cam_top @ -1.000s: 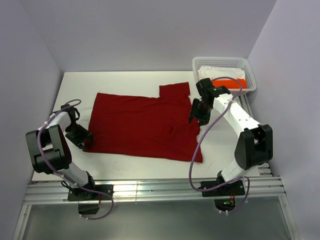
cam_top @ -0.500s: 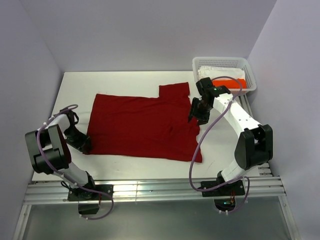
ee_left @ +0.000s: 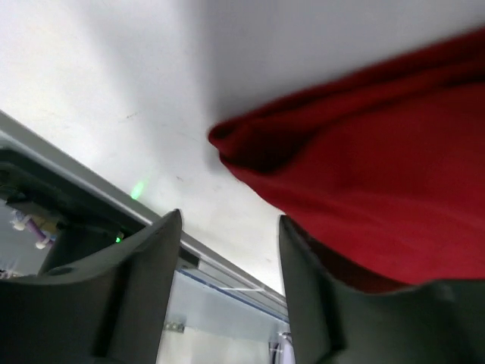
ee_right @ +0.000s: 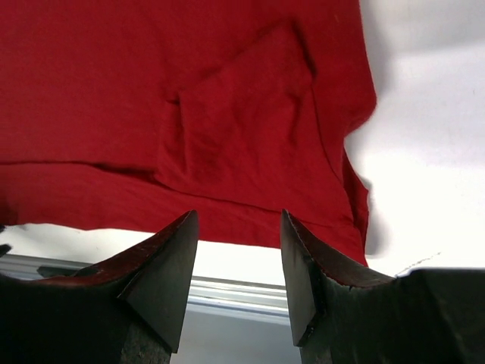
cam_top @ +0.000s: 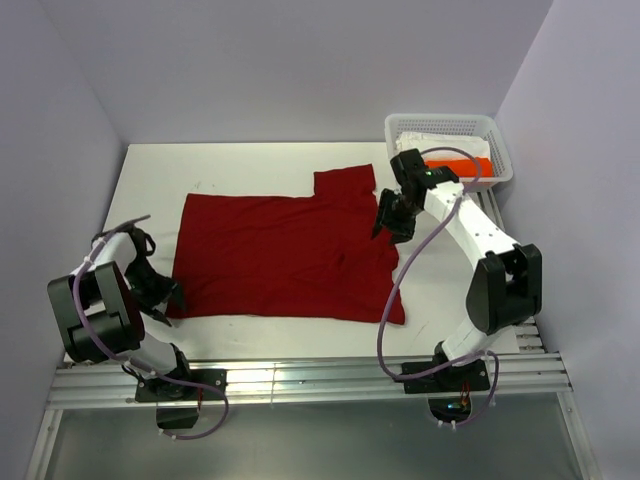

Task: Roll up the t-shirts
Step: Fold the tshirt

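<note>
Presently the t-shirt (cam_top: 285,255) lies spread flat across the middle of the worktop (cam_top: 250,165), with a sleeve jutting out on its far side toward the right.

Left pincer (cam_top: 170,296) sits low at the shirt's near left corner. Its jaws are parted with nothing gripped. From the wrist, the bunched corner lies just beyond the fingertips, and bare worktop shows in the gap.

Right pincer (cam_top: 382,222) hangs over the shirt's right edge, just near of the sleeve. Its jaws are likewise parted and hold nothing. Flat cloth with one folded flap lies below.

Basket (cam_top: 500,150) stands at the far right and holds white cloth (cam_top: 430,140) and an orange bundle (cam_top: 462,163).
</note>
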### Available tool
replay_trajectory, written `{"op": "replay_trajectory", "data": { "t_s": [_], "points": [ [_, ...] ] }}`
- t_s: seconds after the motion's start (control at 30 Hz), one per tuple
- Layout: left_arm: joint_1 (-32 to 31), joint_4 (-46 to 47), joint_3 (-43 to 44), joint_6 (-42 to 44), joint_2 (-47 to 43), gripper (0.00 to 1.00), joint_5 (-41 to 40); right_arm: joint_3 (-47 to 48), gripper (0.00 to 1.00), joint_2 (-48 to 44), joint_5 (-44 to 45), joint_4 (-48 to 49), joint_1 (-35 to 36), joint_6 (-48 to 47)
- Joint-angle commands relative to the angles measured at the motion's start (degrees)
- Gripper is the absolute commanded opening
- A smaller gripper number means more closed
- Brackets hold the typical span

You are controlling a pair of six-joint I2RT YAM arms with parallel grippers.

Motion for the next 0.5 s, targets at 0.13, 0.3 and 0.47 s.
{"op": "replay_trajectory", "data": {
  "t_s": [0.13,0.3,0.47],
  "points": [
    [-1.3,-10.5,19.5,0.6,-1.9,0.7,-11.4,21.4,0.55,10.3,2.4,-1.5,0.3,-3.3],
    [-1.4,-1.8,23.2,2.3,-2.2,0.75,-5.1,32.9,0.57,18.2,4.6,1.9,0.3,-3.8],
    [-3.5,19.6,28.8,4.5,2.5,0.9,5.4,45.7,0.53,31.3,9.2,2.4,0.0,-3.3]
  ]
}}
